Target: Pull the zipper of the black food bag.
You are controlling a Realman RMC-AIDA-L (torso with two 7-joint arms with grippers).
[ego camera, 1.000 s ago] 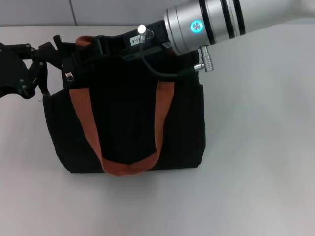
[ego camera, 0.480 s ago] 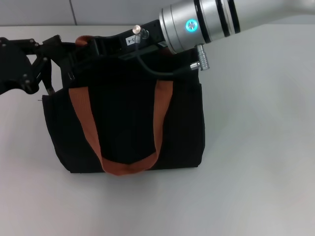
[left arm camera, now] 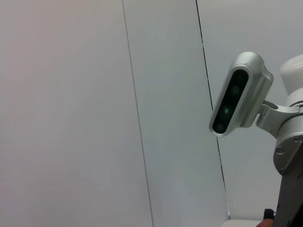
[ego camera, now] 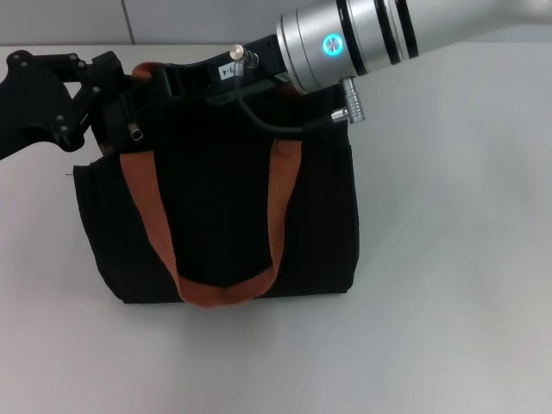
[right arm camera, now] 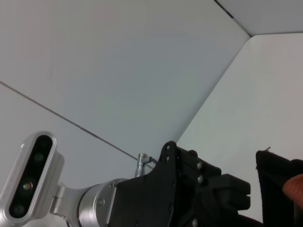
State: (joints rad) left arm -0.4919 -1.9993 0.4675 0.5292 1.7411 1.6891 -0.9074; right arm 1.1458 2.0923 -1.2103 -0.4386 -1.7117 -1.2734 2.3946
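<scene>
The black food bag (ego camera: 224,198) lies mid-table in the head view, with two rust-orange strap handles (ego camera: 147,216). The zipper's silver pull tab (ego camera: 135,132) hangs at the bag's upper left corner. My left gripper (ego camera: 101,71) reaches in from the left and is pressed against that corner, right beside the tab. My right gripper (ego camera: 171,84) comes in from the upper right and lies on the bag's top edge near the far handle (ego camera: 151,68). The right wrist view shows the left gripper's black body (right arm camera: 199,189) and a bag edge (right arm camera: 277,184).
The bag rests on a white table (ego camera: 448,259) with a grey wall behind. A black cable (ego camera: 267,121) hangs from the right wrist over the bag. The left wrist view shows the right arm's wrist camera (left arm camera: 239,99) and wall panels.
My left gripper has moved right and a little up, closing in on the bag's upper left corner. The silver tab has shifted slightly right. The right arm has edged left.
</scene>
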